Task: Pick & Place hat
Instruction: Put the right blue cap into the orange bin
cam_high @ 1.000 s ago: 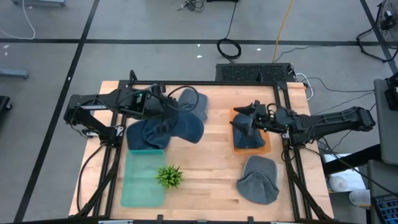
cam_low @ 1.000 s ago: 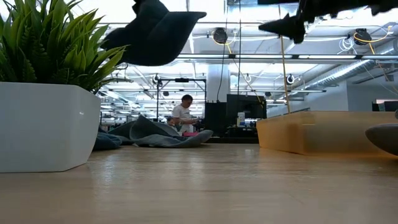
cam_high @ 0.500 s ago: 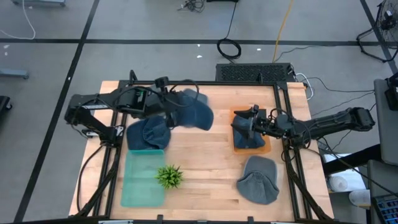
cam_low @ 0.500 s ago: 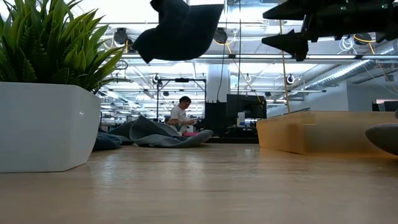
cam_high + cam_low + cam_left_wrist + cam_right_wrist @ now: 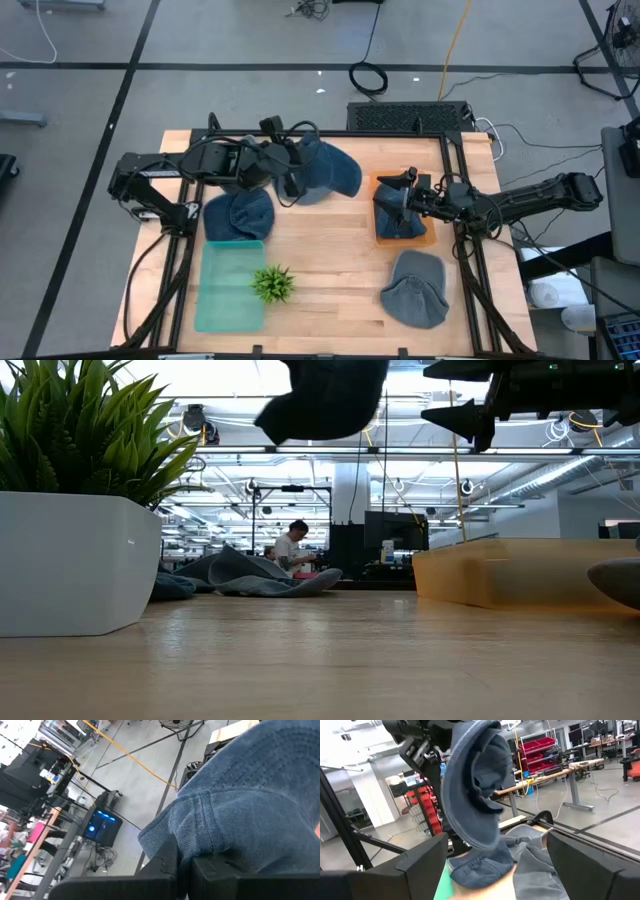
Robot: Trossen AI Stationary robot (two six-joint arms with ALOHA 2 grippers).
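Note:
My left gripper (image 5: 291, 181) is shut on a blue denim hat (image 5: 327, 176), held high over the far middle of the table and seen at the top of the low view (image 5: 325, 395). My right gripper (image 5: 382, 200) stands open above the orange tray (image 5: 428, 238), which holds a dark hat (image 5: 400, 226). In the right wrist view the held hat (image 5: 475, 785) hangs in front of my open fingers, apart from them. A grey hat (image 5: 415, 290) lies flat on the table at the near right. My left gripper pinches a fold of denim at the hat's edge (image 5: 172, 847) between its two fingers. The fingers come from the table's left, slanting a little downward. The hat is lifted clear of the table and reaches out beyond the fingers toward the table's right.
More blue hats (image 5: 238, 214) lie heaped at the table's left, beside a green tray (image 5: 228, 290) and a potted plant (image 5: 272, 284) at the near left. Bare wood lies between the plant and the grey hat.
My left gripper has risen and gone toward the table's right and far edge, tipping upward. The hat has swung from hanging over the left heap to standing out toward the right. My right gripper has sunk a little over the orange tray.

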